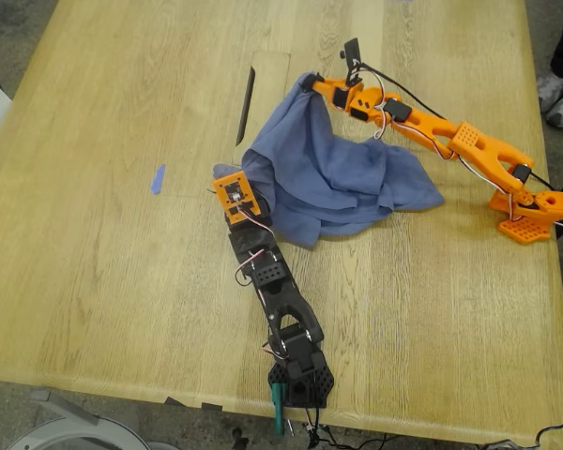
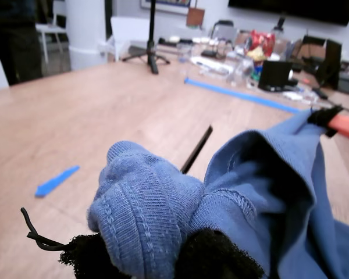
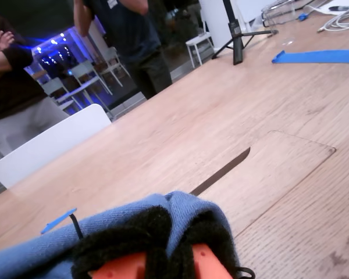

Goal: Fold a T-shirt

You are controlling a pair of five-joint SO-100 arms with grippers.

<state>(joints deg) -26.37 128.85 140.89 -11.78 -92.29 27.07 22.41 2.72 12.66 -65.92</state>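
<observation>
the t-shirt [image 1: 328,173] is hanging bunched between my first gripper [image 2: 157,250] and my second gripper [image 3: 163,244], each pinching a fold, its middle sagging onto the wooden table [image 1: 113,234]; people are standing beyond.

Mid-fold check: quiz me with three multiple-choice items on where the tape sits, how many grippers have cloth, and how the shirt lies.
1. In the exterior view, the blue tape strip lies:
A. left of the T-shirt
B. right of the T-shirt
C. on the T-shirt

2. How many grippers hold the T-shirt?
A. none
B. one
C. two

3. The T-shirt is:
A. spread flat
B. bunched, one part lifted
C. neatly folded

Answers:
1. A: the blue tape strip sits on bare table, left of the T-shirt.
2. C: my first gripper and my second gripper each have blue cloth pinched between their pads.
3. B: the cloth is crumpled in a heap, and one edge is drawn up to my second gripper.
</observation>
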